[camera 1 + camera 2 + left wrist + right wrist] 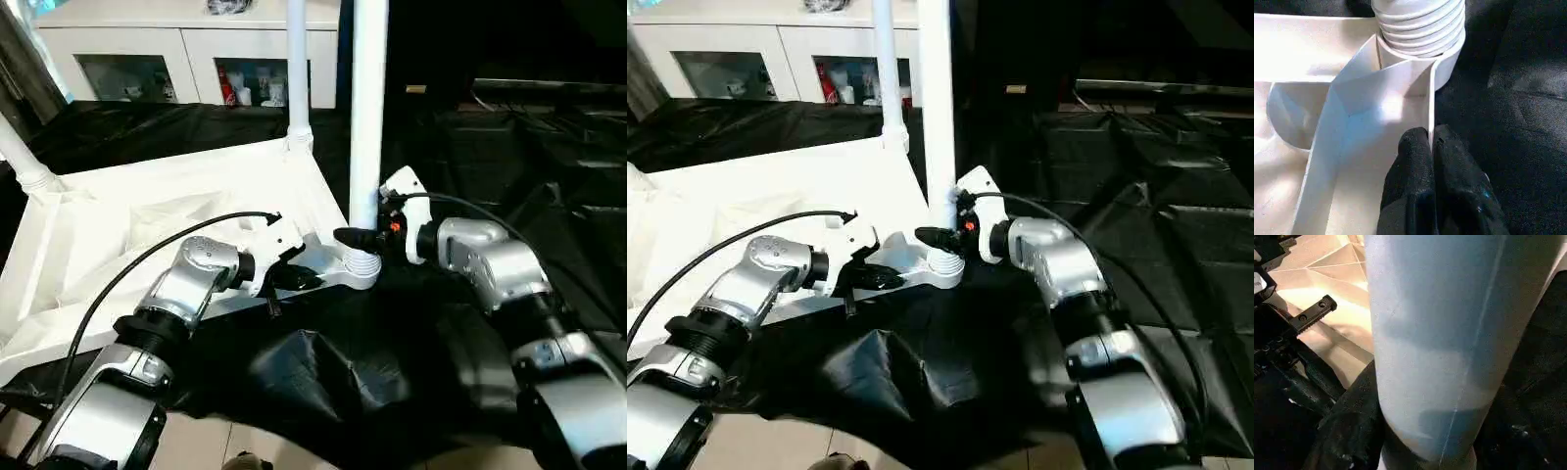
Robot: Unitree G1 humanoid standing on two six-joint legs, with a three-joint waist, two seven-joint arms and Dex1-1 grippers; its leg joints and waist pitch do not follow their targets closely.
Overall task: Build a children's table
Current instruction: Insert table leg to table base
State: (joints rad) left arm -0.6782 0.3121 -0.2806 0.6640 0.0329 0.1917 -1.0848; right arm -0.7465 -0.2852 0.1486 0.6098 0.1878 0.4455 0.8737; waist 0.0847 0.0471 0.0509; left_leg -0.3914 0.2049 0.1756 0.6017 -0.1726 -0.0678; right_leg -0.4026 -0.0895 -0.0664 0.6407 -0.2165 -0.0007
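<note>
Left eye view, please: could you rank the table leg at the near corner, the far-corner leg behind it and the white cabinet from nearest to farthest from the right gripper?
1. Near-corner table leg: right at the right gripper, whose fingers close around its base.
2. Far-corner leg: behind, upright at the tabletop's far corner.
3. White cabinet: farthest, against the back.

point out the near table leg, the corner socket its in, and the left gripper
near leg (368, 108), left eye view, mid shaft of the tube
corner socket (1447, 63), left wrist view, outer wall below the threaded end
left gripper (1431, 147), left wrist view, fingertips clamped on the table's edge rib
</note>
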